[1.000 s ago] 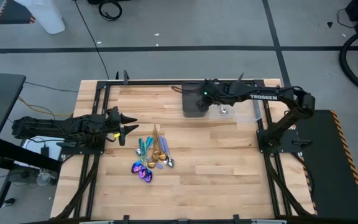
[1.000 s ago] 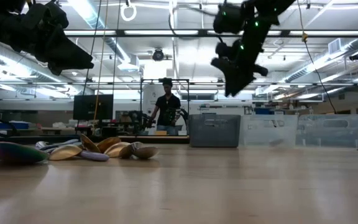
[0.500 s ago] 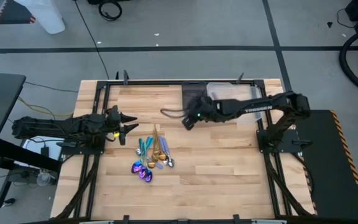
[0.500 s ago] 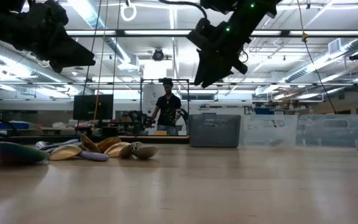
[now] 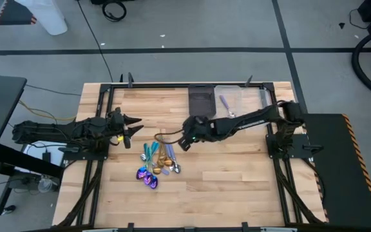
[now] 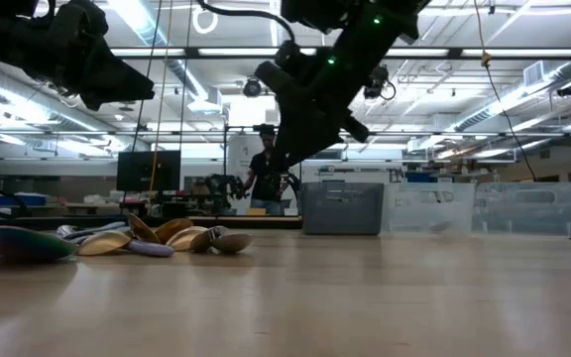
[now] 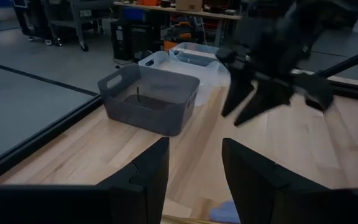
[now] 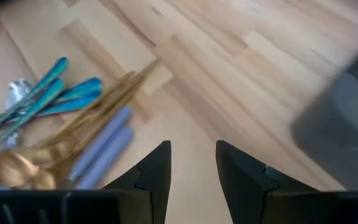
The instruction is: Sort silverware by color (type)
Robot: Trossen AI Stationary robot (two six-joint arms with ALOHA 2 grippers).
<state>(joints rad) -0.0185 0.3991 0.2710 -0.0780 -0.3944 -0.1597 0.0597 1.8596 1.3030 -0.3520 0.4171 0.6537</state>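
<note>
The silverware (image 5: 156, 161) lies in a loose pile on the table's left middle: teal spoons (image 8: 55, 93), gold ones (image 8: 98, 109), lavender handles (image 8: 104, 149) and purple-rainbow spoons (image 5: 148, 178). In the low view the pile (image 6: 117, 238) rests on its bowls. One more spoon (image 5: 226, 106) lies in the clear bin. My right gripper (image 5: 185, 140) hovers open just right of the pile and touches nothing; its own view shows it (image 8: 191, 168) above bare wood beside the handles. My left gripper (image 5: 131, 129) waits open at the pile's left, off the table.
A dark bin (image 5: 202, 100) and a clear bin (image 5: 242, 102) stand side by side at the table's far edge. Bare wood stretches over the near and right parts of the table. A person (image 6: 266, 178) stands in the room far behind the table.
My right gripper has swung from above the bins at the far edge toward the table's left and near side, coming lower, and now hangs beside the silverware pile. The pile has not moved.
</note>
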